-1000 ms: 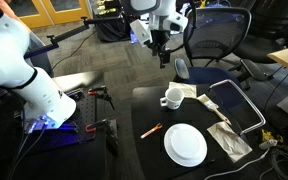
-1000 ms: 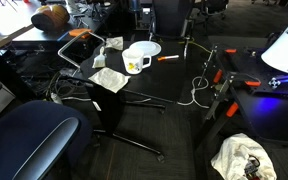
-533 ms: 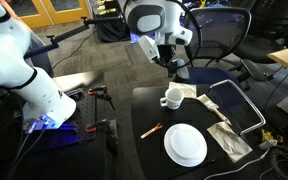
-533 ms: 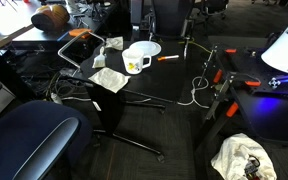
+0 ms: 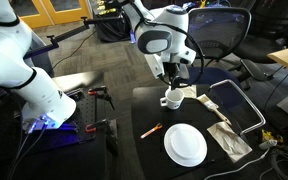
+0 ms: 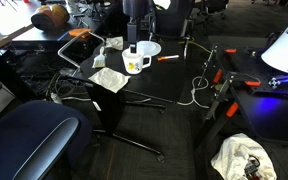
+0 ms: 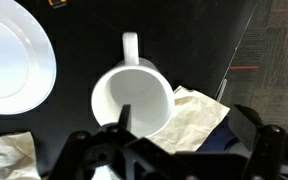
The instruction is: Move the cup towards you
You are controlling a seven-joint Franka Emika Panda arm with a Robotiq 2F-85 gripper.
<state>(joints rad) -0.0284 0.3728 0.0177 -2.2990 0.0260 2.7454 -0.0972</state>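
Note:
The cup (image 5: 171, 98) is a small white mug with a side handle, standing upright at the far side of the black table (image 5: 149, 108). It also shows in the other exterior view (image 6: 136, 62) and fills the wrist view (image 7: 134, 100), handle pointing up in the picture. My gripper (image 5: 172, 84) is open and low over the cup, also seen in an exterior view (image 6: 132, 46). In the wrist view the gripper (image 7: 184, 122) has one finger over the cup's inside and the other outside, just past a napkin. Whether a finger touches the rim I cannot tell.
A flat white plate (image 5: 185, 145) lies near the table's front, also in the wrist view (image 7: 14, 60). An orange marker (image 5: 151, 130) lies left of it. Crumpled napkins (image 7: 199, 112) lie beside the cup and at the right (image 5: 229, 139). Office chairs and a metal frame (image 5: 246, 100) surround the table.
The arm has come down and forward from above the table's far edge to just over the cup. The cup, plate and marker have not moved.

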